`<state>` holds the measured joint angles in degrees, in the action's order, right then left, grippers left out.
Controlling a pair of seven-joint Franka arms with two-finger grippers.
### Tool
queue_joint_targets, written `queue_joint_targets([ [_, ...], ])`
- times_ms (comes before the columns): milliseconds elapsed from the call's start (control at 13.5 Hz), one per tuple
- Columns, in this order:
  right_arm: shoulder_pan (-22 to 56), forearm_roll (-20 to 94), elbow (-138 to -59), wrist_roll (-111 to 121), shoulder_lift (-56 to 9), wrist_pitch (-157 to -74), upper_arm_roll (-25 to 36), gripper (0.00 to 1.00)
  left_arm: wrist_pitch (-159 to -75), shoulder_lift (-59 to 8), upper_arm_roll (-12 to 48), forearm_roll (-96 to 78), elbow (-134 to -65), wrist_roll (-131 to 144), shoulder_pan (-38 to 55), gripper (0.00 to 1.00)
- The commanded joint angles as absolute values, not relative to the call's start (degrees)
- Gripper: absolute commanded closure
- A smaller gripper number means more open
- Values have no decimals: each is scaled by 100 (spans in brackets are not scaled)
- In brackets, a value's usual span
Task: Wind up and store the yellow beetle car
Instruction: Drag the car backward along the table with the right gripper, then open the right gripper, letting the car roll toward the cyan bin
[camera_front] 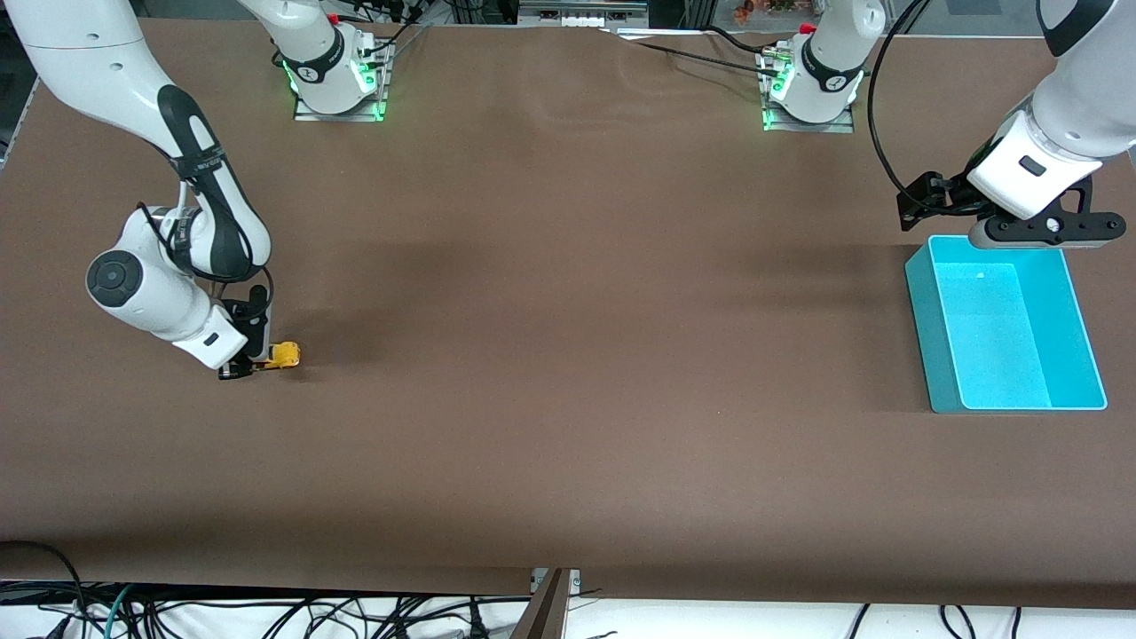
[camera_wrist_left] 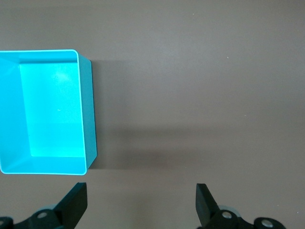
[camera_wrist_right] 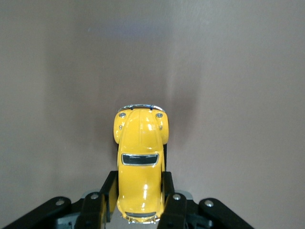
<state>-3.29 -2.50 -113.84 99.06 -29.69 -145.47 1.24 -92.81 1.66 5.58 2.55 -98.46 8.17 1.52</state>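
Observation:
The yellow beetle car [camera_front: 284,356] sits low on the brown table at the right arm's end. My right gripper [camera_front: 257,362] is shut on its rear half. In the right wrist view the yellow beetle car [camera_wrist_right: 141,162] shows between the black fingers [camera_wrist_right: 108,191], its nose pointing away from the hand. The cyan bin [camera_front: 1003,324] stands at the left arm's end and holds nothing. My left gripper [camera_front: 1043,229] hangs open over the bin's edge nearest the bases. In the left wrist view the cyan bin [camera_wrist_left: 88,109] lies off to one side of the open gripper [camera_wrist_left: 141,200].
The two arm bases [camera_front: 337,71] [camera_front: 812,84] stand along the table edge farthest from the front camera. Cables run along the table's near edge. Brown table surface [camera_front: 577,311] spans between the car and the bin.

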Motion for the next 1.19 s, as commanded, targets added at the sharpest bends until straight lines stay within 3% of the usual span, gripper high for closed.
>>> queue_joint_targets([
  [0, -492, -264, -11549, 10099, -2962, -14607, 62, 50, -9141, 79, 563, 167, -9677, 844, 114, 0],
  [74, -483, -211, -11540, 10099, -2962, -14607, 62, 0, -9141, 79, 563, 167, -9677, 844, 114, 0],
  [371, -475, -193, -11277, 10099, -2892, -14354, -149, 0, -9132, 79, 563, 167, -9677, 844, 114, 0],
  [891, -422, 560, -9758, 9915, -2848, -12650, -466, 0, -9035, 79, 562, 167, -9677, 835, 114, 0],
  [1114, -387, 563, -9257, 8837, -2751, -11964, -475, 0, -8790, 0, 580, 158, -9668, 791, 123, 0],
])
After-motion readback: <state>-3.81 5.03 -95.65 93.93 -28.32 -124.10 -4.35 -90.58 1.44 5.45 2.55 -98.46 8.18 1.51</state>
